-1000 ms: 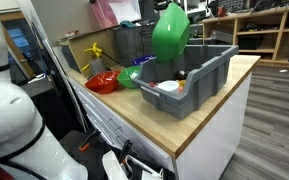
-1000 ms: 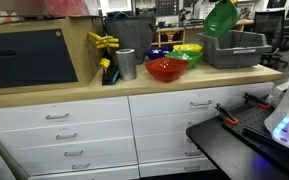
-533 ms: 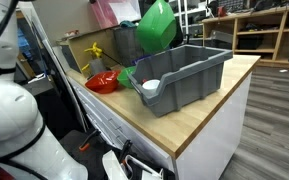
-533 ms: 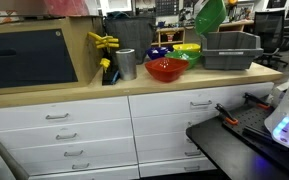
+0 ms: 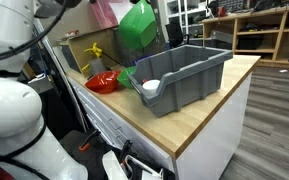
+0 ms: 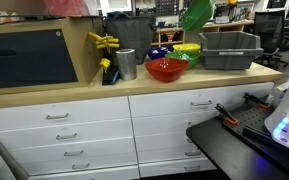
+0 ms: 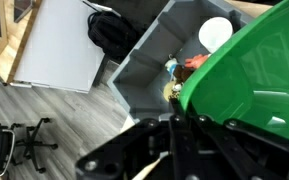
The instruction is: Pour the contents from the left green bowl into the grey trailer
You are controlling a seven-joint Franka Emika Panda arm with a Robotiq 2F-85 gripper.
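The gripper [image 7: 174,130], pinched on the rim of the left green bowl [image 5: 137,27], holds it tipped at upper centre, up-left of the grey trailer [image 5: 189,72]. It looks emptied: items [image 5: 150,87] lie inside the trailer.

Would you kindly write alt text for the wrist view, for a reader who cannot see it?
A bright green, round plastic bowl, gripped at its rim by the dark gripper, fills the upper right, above a large grey rectangular plastic bin holding a white round object and small reddish items.
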